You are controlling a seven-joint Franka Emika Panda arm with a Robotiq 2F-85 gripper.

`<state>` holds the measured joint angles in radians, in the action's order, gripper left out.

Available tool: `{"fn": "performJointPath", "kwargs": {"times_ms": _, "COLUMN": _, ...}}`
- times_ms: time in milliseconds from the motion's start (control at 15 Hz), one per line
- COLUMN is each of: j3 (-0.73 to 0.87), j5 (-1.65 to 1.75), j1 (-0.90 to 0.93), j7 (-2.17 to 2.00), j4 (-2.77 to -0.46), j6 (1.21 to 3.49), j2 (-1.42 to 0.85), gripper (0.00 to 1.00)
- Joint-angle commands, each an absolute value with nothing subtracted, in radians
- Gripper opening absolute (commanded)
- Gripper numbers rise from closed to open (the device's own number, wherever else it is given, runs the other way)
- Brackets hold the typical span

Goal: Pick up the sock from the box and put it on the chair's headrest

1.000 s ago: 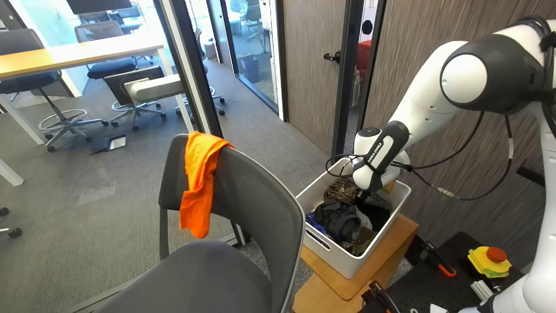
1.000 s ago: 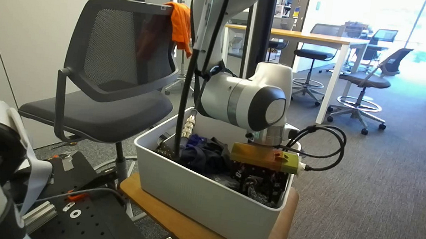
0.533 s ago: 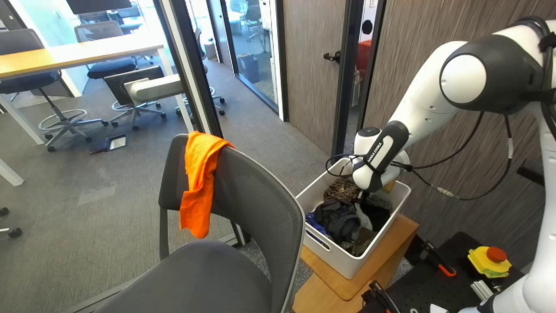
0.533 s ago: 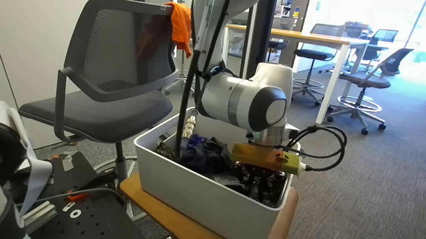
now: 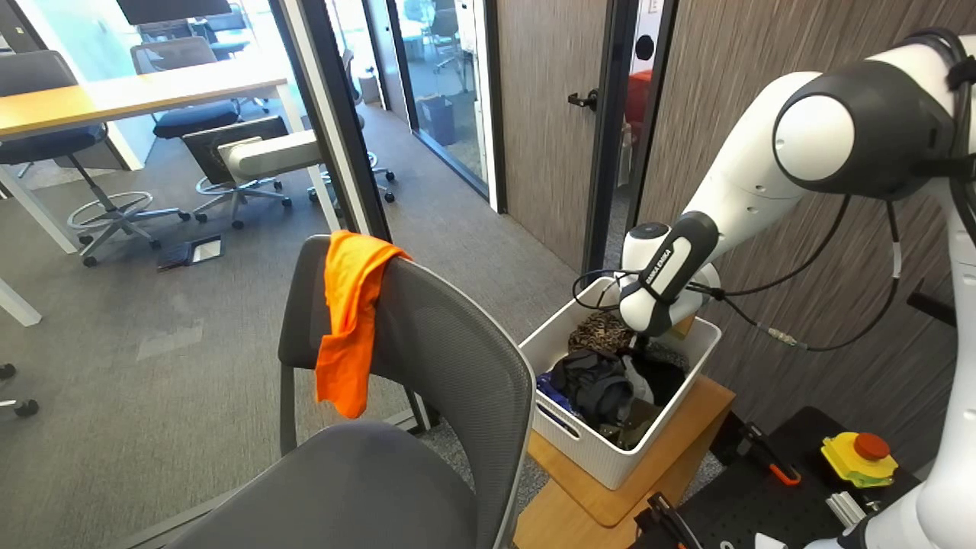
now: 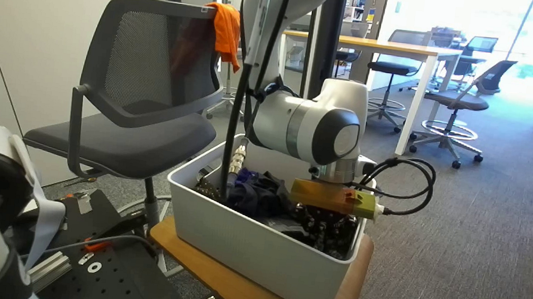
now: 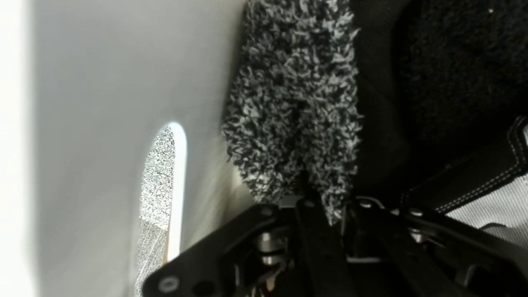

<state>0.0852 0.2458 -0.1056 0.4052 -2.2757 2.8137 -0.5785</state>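
The sock (image 7: 297, 99), speckled grey, black and white and fluffy, lies against the inner side of the box in the wrist view. Its lower end runs in between the fingers of my gripper (image 7: 330, 208), which are drawn together on a fold of it. The white box (image 6: 260, 255) stands on a wooden surface, and my gripper reaches down inside it in both exterior views, fingertips largely hidden there. To the side of the box is the dark grey chair, its headrest (image 5: 457, 297) rising above the box rim.
An orange cloth (image 5: 354, 328) hangs over one end of the headrest. Dark clothes (image 5: 595, 385) and a leopard-print piece (image 5: 601, 332) share the box. A wooden stand (image 6: 252, 286) bears the box. The tall box wall (image 7: 103, 82) is close beside my gripper.
The fingers have come together, from spread wide around the sock to drawn in on it. The arm has stayed almost in place; box and chair have not moved.
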Motion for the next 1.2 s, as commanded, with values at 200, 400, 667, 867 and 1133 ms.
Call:
{"fn": "performJointPath", "kwargs": {"times_ms": 200, "j3": -0.033, "j5": 0.166, "j1": -0.197, "j7": 0.420, "j4": -2.336, "j6": 2.733, "j2": -0.455, "gripper": 0.09}}
{"fn": "performJointPath", "kwargs": {"times_ms": 400, "j3": -0.156, "j5": 0.002, "j1": -0.291, "j7": 0.489, "j4": -2.381, "j6": 2.649, "j2": -0.346, "gripper": 0.09}}
{"fn": "performJointPath", "kwargs": {"times_ms": 667, "j3": -0.237, "j5": -0.287, "j1": -0.330, "j7": 0.606, "j4": -2.416, "j6": 2.514, "j2": -0.176, "gripper": 0.09}}
{"fn": "performJointPath", "kwargs": {"times_ms": 867, "j3": -0.189, "j5": -0.447, "j1": -0.272, "j7": 0.653, "j4": -2.431, "j6": 2.411, "j2": -0.047, "gripper": 0.09}}
{"fn": "performJointPath", "kwargs": {"times_ms": 1133, "j3": -0.096, "j5": -0.516, "j1": -0.180, "j7": 0.611, "j4": -2.453, "j6": 2.320, "j2": 0.105, "gripper": 0.09}}
